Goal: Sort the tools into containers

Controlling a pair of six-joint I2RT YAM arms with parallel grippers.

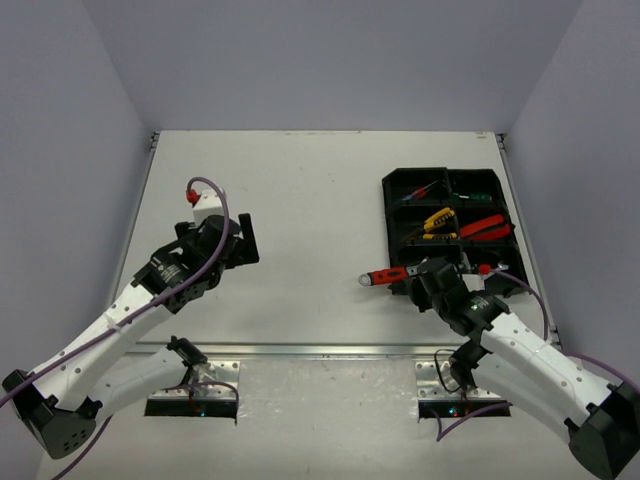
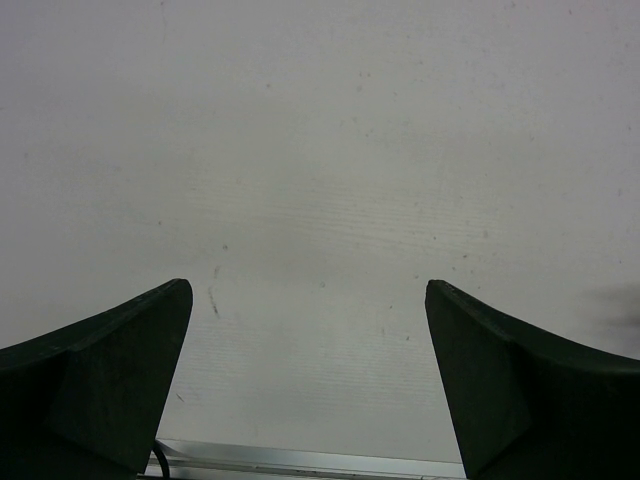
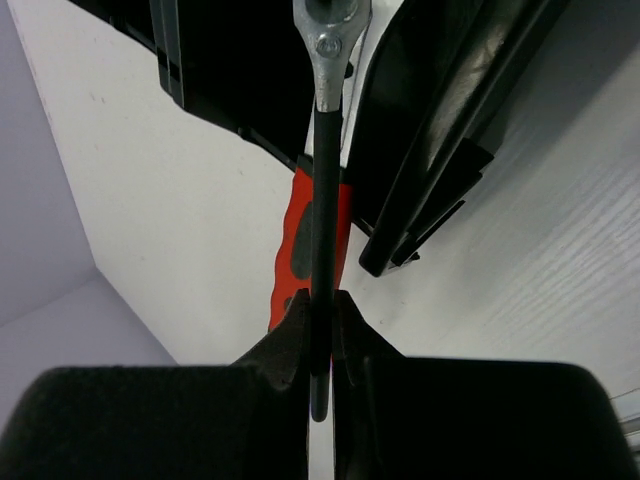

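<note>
Our right gripper (image 3: 320, 318) pinches a black-handled tool (image 1: 385, 277) tight, just beside the near left corner of the black tray (image 1: 391, 215). Our left gripper (image 2: 310, 385) is wide open over the left side of the table (image 1: 300, 190), holding nothing.

You'll see a red-handled wrench (image 1: 385, 279) with a silver head at centre right. Above it, the black tray (image 1: 388, 205) holds yellow-handled pliers (image 1: 438, 221) and red-handled pliers (image 1: 483, 227). The table (image 1: 300, 200) is off-white.
</note>
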